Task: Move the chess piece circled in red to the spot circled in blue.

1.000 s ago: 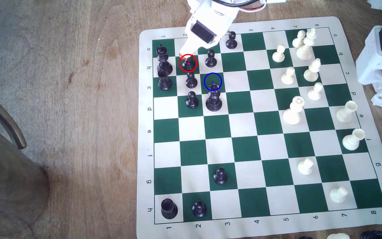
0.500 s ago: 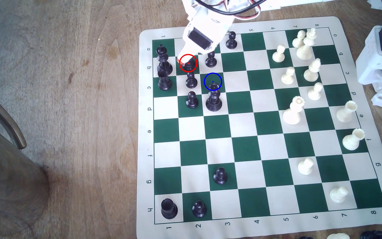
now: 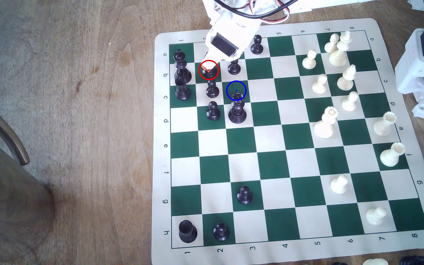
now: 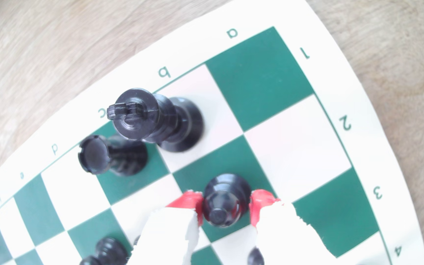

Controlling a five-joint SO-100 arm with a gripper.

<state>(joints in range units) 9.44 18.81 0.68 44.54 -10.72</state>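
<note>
The black bishop [image 3: 209, 73] stands on the red-ringed green square near the board's far left corner in the exterior view, its top covered by my white arm. My gripper [image 3: 208, 68] is down over it. In the wrist view the gripper [image 4: 225, 202] is open, and its red-tipped fingers [image 4: 189, 202] stand one on each side of the bishop [image 4: 222, 203], very close to it. The bishop rests upright on its square. The blue-ringed green square [image 3: 236, 88] lies one square diagonally nearer in the exterior view, with the black queen's head overlapping the ring's lower edge.
Black pieces crowd the bishop: king [image 3: 180, 65] and rook [image 3: 182, 90] on the exterior view's left, a pawn [image 3: 212, 89] just in front, another pawn [image 3: 234, 66] on the exterior view's right. The queen [image 3: 237, 112] stands right in front of the blue ring. White pieces fill the far right.
My gripper has come down over the bishop, so the red tip now sits inside the red ring. No piece has moved.
</note>
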